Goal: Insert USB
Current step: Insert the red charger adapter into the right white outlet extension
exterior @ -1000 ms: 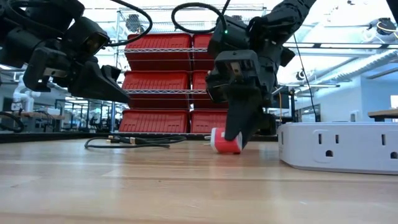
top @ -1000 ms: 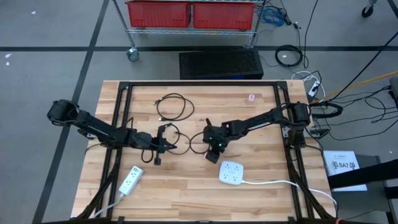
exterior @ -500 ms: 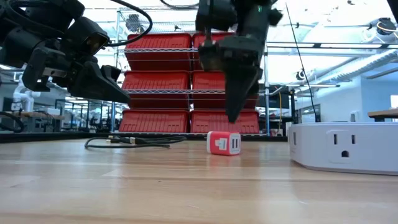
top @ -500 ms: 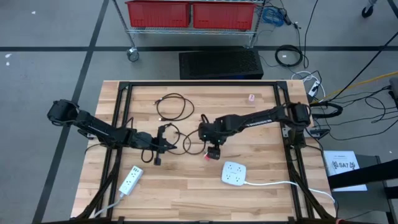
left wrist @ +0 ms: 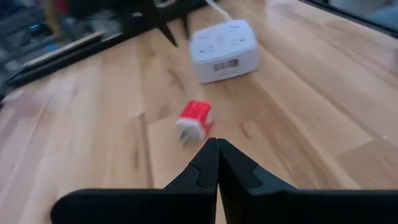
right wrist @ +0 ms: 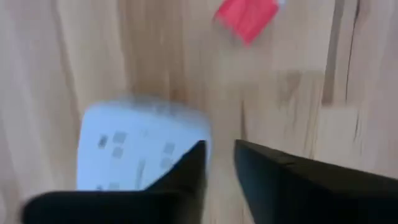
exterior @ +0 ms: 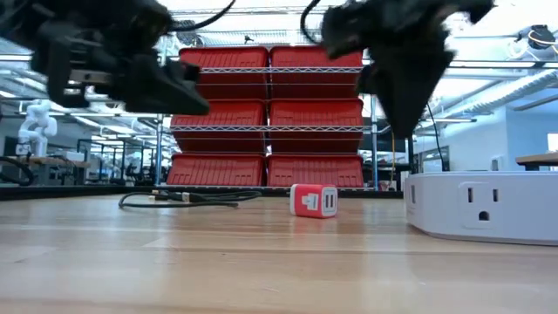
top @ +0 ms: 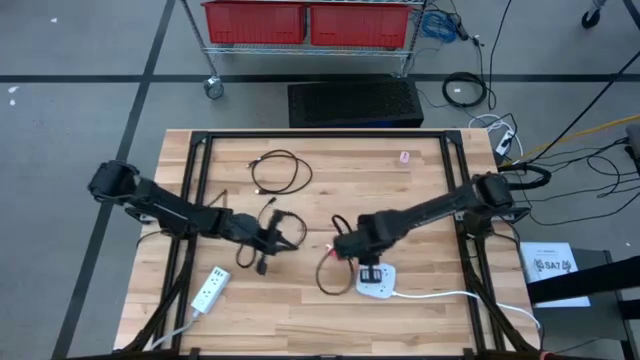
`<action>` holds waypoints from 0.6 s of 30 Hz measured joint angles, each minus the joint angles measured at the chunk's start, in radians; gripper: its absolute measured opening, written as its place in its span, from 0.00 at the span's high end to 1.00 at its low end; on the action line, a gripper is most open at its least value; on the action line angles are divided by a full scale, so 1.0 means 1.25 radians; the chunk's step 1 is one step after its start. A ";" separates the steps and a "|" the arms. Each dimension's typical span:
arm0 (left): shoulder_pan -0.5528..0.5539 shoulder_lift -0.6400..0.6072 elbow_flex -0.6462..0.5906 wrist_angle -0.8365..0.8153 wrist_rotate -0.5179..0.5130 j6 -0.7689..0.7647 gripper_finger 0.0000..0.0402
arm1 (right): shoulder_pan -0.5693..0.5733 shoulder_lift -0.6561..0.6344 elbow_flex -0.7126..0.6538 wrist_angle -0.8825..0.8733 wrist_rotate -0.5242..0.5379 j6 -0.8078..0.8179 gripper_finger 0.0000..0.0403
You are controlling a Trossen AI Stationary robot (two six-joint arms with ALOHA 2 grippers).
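The red USB charger [top: 328, 246] lies on its side on the wood, also showing in the low view [exterior: 314, 201] and the left wrist view [left wrist: 195, 118]. The white power cube [top: 378, 285] sits on the table to its near right. My right gripper [top: 368, 270] hovers over the cube's left part, fingers narrowly open [right wrist: 217, 155] and pointing down, with nothing between them. My left gripper [top: 280, 236] is shut [left wrist: 216, 152], left of the charger and pointing at it. Nothing shows between its tips. A black cable [top: 322, 276] loops beside the cube.
A second black cable [top: 280, 172] lies coiled toward the far edge. A white power strip [top: 209, 288] rests near the near-left corner. A small pink item [top: 404, 157] sits at the far right. The cube's white cord [top: 450, 294] runs right. Black frame rails border the table.
My right gripper let go of the red charger, rose off it, then swung toward the near right edge and now stands over the white cube. The charger, tilted in the hold before, now lies flat on the table. My left gripper moved right, toward the charger.
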 joint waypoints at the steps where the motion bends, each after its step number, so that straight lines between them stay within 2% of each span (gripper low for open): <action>1: 0.001 0.028 0.032 -0.018 0.003 0.020 0.98 | 0.018 -0.009 -0.003 -0.009 0.017 0.016 0.92; 3: 0.006 0.080 0.098 -0.075 0.005 0.071 0.98 | 0.055 -0.036 -0.022 -0.011 0.055 0.052 0.98; 7: 0.028 0.174 0.235 -0.219 0.009 0.145 0.93 | 0.116 -0.098 -0.090 0.010 0.102 0.148 0.97; 11: 0.053 0.244 0.353 -0.309 0.024 0.181 0.81 | 0.150 -0.161 -0.179 0.089 0.140 0.217 0.98; 18: 0.089 0.363 0.520 -0.480 0.058 0.209 0.59 | 0.161 -0.236 -0.304 0.214 0.143 0.274 0.98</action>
